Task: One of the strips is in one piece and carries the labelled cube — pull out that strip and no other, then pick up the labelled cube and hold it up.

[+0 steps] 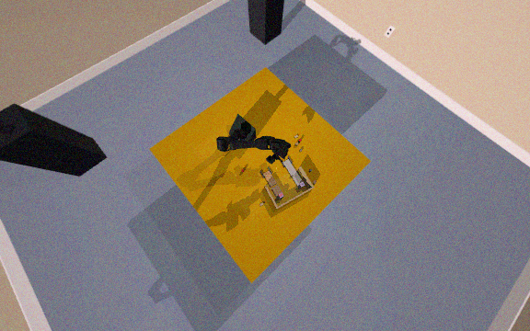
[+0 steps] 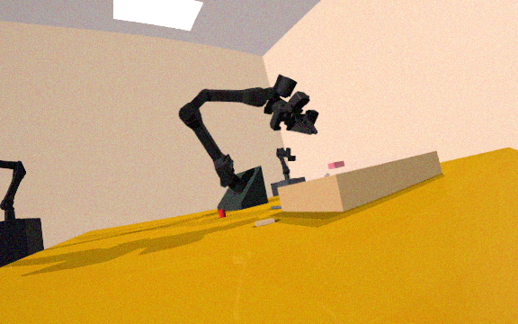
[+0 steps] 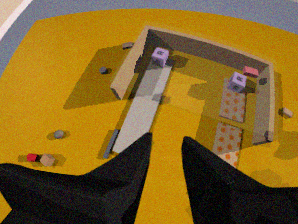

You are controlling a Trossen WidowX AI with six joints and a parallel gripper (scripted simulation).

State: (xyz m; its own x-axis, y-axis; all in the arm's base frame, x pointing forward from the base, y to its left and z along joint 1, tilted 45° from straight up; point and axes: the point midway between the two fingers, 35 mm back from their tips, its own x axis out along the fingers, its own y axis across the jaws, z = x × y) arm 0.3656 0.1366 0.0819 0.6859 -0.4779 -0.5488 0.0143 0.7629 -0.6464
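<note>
Gripper [image 3: 165,163] is up in the air above the yellow mat [image 1: 228,221], nothing between the fingers. They're nearly closed, with a narrow gap showing in the wrist view. The exterior view has it well above the tan tray [image 2: 358,184], not touching anything.

Tray is a three-walled tan frame, open on the side facing the arm, sitting towards the mat's right corner in the top view.

Two strips inside:
- Grey strip [image 3: 143,106]: one unbroken piece, long axis running from the open side straight to the tray's back wall. Near end pokes out past the opening, almost under the fingertips. Far end carries a purple cube [image 3: 158,55], right up by the back wall.
- Patterned strip [image 3: 229,123]: parallel to the grey one along the opposite side wall and looks split, with a gap between segments. Another purple cube [image 3: 238,82] sits at its far end, and a pink block [image 3: 250,71] is just behind that at the back corner.

Can't read a label on either cube at this resolution.

Clutter outside the tray: red piece [image 3: 31,157] with a tan bit beside it, small grey bits [image 3: 59,133] near the tray's outer wall, and a dark sliver [image 3: 111,143] just beside the grey strip's near end. In the exterior view, a red block [image 2: 221,213] and a pale flat piece [image 2: 264,221] lie on the mat between the arm base and the tray. The side wall hides the tray interior from that camera.
</note>
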